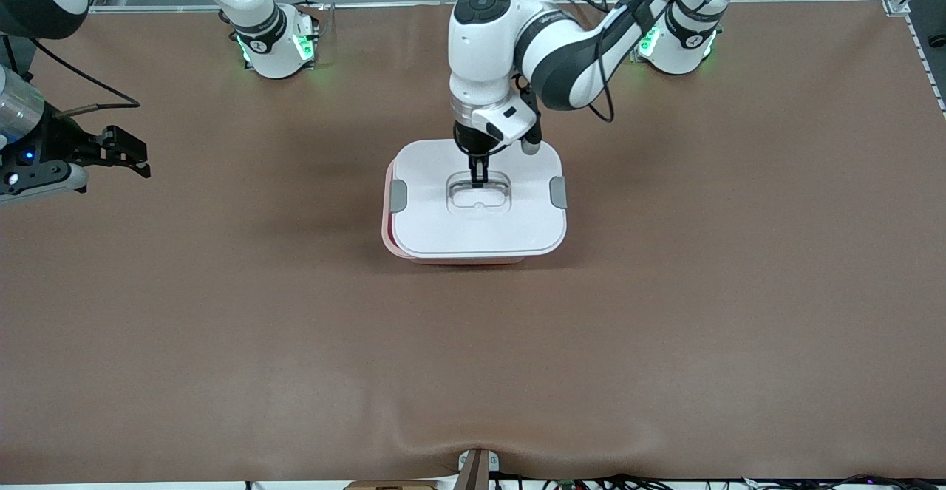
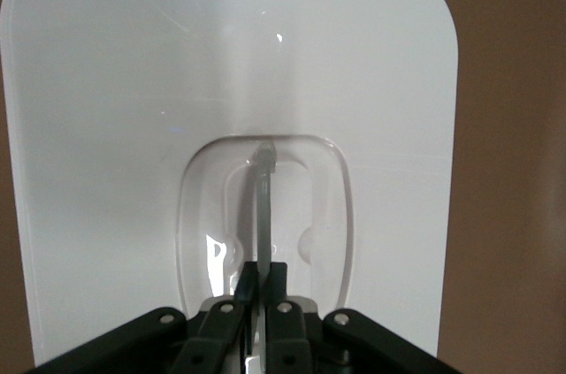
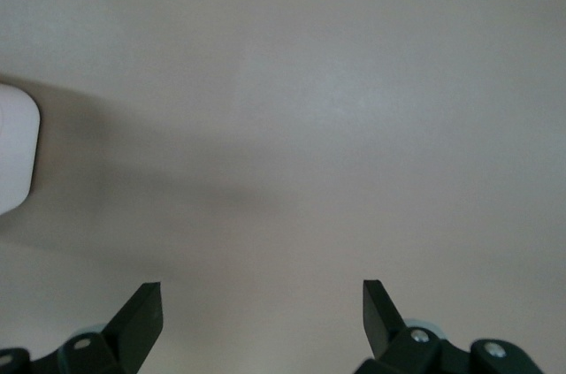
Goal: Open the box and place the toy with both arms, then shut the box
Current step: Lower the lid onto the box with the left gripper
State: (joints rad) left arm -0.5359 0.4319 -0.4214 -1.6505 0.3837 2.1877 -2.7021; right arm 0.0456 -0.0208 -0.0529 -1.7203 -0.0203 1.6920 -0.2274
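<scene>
The box (image 1: 387,235) is a pale pink tub in the middle of the table, with its white lid (image 1: 436,216) on top. The lid sits a little askew, so a pink rim shows on the side toward the right arm. My left gripper (image 1: 480,177) reaches down into the lid's recess and is shut on the clear handle (image 2: 263,206), which stands upright between the fingertips (image 2: 248,281). Grey clips (image 1: 398,195) (image 1: 559,192) sit at the lid's two ends. My right gripper (image 1: 137,157) hangs open and holding nothing over bare table at the right arm's end. The toy is out of view.
Brown matting (image 1: 665,312) covers the whole table. In the right wrist view only the mat and a white corner of the box lid (image 3: 16,148) show. The two arm bases (image 1: 277,46) (image 1: 676,43) stand along the table's edge farthest from the front camera.
</scene>
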